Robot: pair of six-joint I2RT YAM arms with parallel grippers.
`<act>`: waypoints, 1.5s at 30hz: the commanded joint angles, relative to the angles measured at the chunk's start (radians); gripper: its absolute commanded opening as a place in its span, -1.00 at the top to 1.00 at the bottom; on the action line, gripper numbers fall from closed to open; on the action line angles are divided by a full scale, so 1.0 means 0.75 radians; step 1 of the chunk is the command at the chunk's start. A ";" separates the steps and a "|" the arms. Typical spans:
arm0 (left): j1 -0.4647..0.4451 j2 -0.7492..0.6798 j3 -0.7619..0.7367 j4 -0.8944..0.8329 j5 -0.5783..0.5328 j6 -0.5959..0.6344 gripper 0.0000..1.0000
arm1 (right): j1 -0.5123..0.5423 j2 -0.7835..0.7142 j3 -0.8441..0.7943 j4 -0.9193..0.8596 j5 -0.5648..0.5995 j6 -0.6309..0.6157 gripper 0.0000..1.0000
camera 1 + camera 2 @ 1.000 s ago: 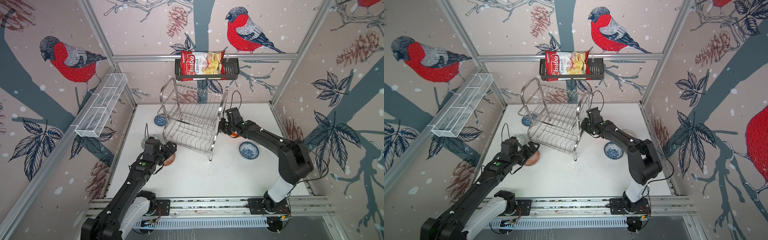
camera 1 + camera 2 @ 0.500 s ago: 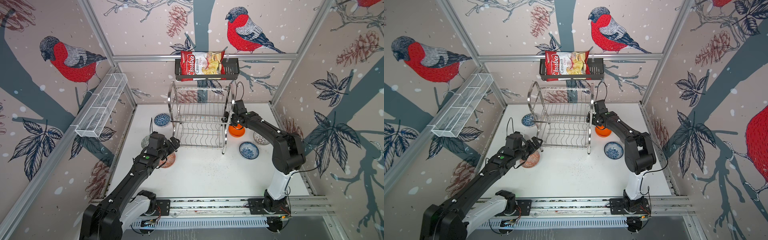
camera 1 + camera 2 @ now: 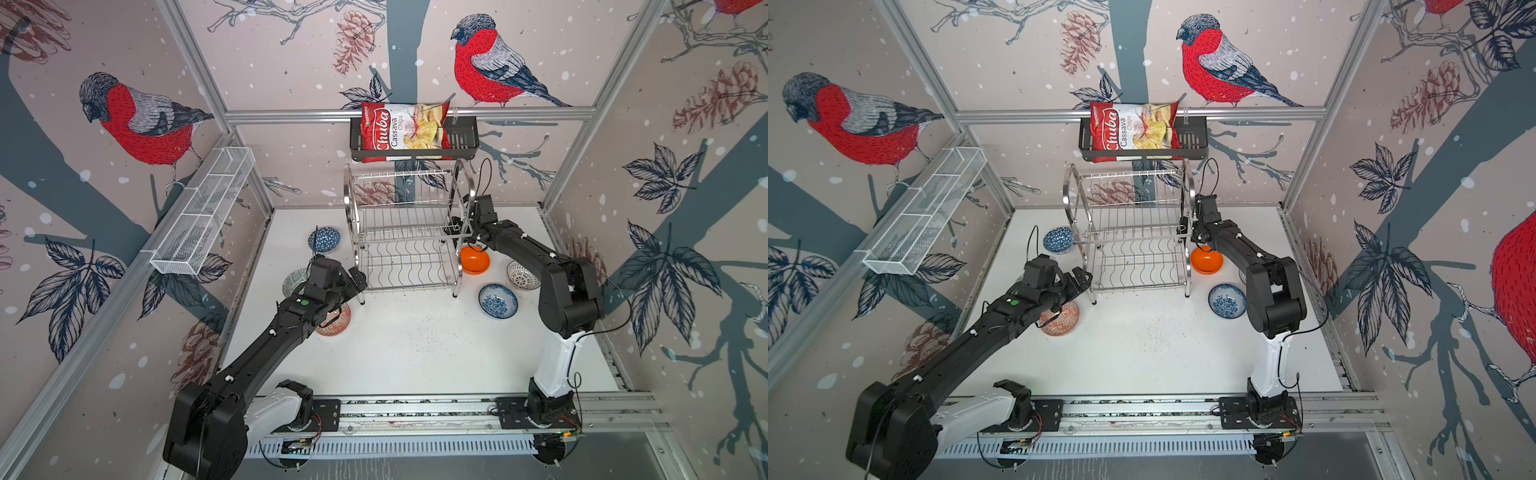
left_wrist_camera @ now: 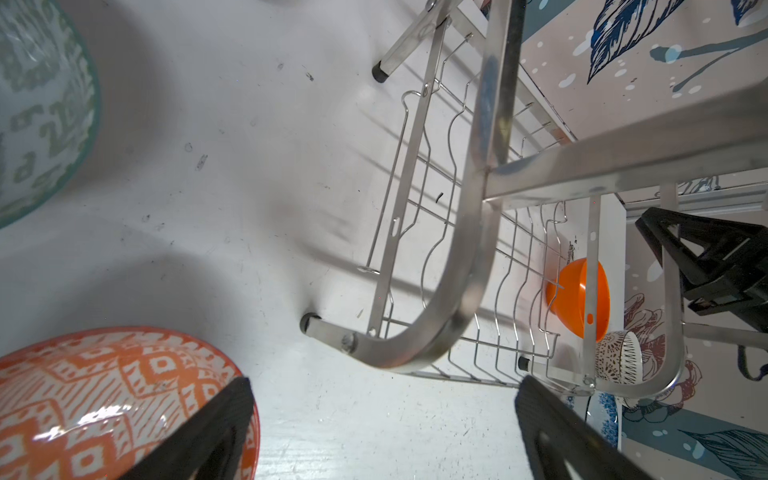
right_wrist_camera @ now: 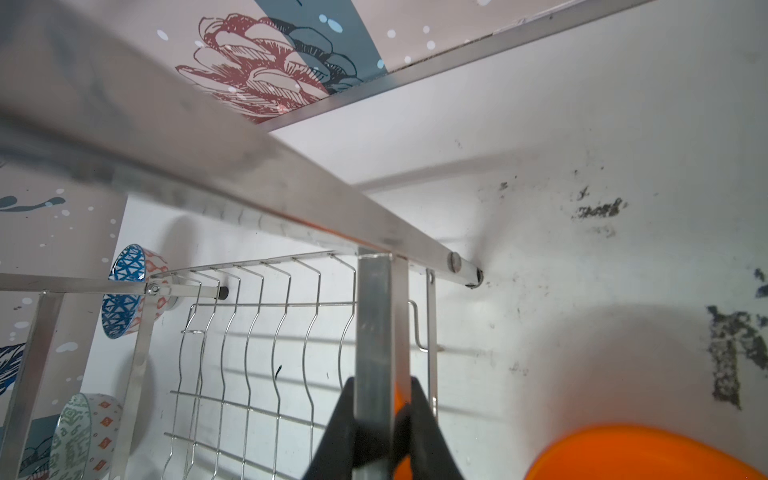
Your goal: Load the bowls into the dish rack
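- Since the frame of one second ago, the dish rack (image 3: 405, 240) has turned from a slanted pose to a square one. Its long side now runs level across the middle of both top views, and the right arm has swung round with it.
- The right gripper (image 5: 382, 386) is closed on the rack itself. In the right wrist view its two black fingers (image 5: 332, 419) press the upright steel post (image 5: 374, 324) from both sides.
- I judge this hold serves to line the rack up and keep it steady, so that its open side faces the arms for loading.
- The left gripper (image 4: 380, 390) has its jaws wide apart and holds nothing. In a top view it hangs at centre left, just beside the front left foot of the rack.
- It hangs partly over the orange-red patterned bowl (image 3: 334, 326), which is probably the bowl it will take first.
- None of the bowls is in the rack yet (both shelves show only bare wire), so all six lie on the white table (image 3: 415, 353).
- Left of the rack lie the blue triangle bowl (image 3: 324, 240), the grey-green bowl (image 3: 295, 282) and the orange-red one.
- Right of the rack lie the plain orange bowl (image 3: 474, 259), which is just beside the rack's right leg, the white-grey bowl (image 3: 521, 276) and the blue-white bowl (image 3: 497, 300).
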State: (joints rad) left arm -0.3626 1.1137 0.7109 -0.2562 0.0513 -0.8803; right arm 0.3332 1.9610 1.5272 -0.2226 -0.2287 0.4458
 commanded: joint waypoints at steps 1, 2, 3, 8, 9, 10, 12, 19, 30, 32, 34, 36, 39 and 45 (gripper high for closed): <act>-0.006 0.024 0.008 0.063 0.001 0.029 -0.98 | -0.006 0.041 0.039 -0.003 0.040 0.020 0.68; -0.005 0.030 0.008 0.067 0.006 0.024 -0.97 | -0.007 0.061 0.063 -0.016 0.043 0.028 0.68; -0.006 0.035 0.009 0.076 0.014 0.021 -0.97 | -0.009 0.077 0.087 -0.031 0.042 0.035 0.67; -0.007 0.073 0.031 0.100 0.022 0.039 -0.98 | -0.009 0.135 0.152 -0.042 0.035 0.082 0.68; -0.007 0.080 0.040 0.093 0.018 0.048 -0.97 | -0.009 0.141 0.158 -0.037 0.035 0.096 0.68; -0.007 0.086 0.052 0.089 0.016 0.056 -0.97 | -0.009 0.147 0.164 -0.033 0.035 0.111 0.68; -0.007 0.092 0.057 0.086 0.017 0.057 -0.97 | -0.009 0.156 0.172 -0.034 0.039 0.140 0.67; -0.007 0.090 0.033 0.096 0.014 0.034 -0.98 | -0.006 0.166 0.203 -0.055 0.087 0.161 0.63; -0.007 0.083 0.039 0.059 -0.034 0.110 -0.98 | -0.014 0.206 0.251 -0.089 0.093 0.161 0.61; -0.007 0.093 0.051 0.066 -0.030 0.122 -0.97 | -0.019 0.222 0.260 -0.090 0.072 0.189 0.61; -0.007 0.111 0.068 0.060 -0.024 0.134 -0.97 | -0.020 0.226 0.263 -0.075 0.068 0.207 0.61; -0.007 0.133 0.082 0.050 -0.024 0.146 -0.98 | -0.020 0.230 0.271 -0.074 0.074 0.218 0.60; -0.007 0.163 0.106 0.038 -0.026 0.172 -0.97 | -0.019 0.252 0.307 -0.100 0.070 0.220 0.57; -0.007 0.184 0.141 0.037 -0.021 0.193 -0.98 | -0.023 0.253 0.332 -0.128 0.075 0.207 0.37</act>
State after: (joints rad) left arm -0.3649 1.2484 0.8047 -0.2291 0.0494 -0.7582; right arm 0.3210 2.1475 1.7706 -0.2516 -0.2157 0.6006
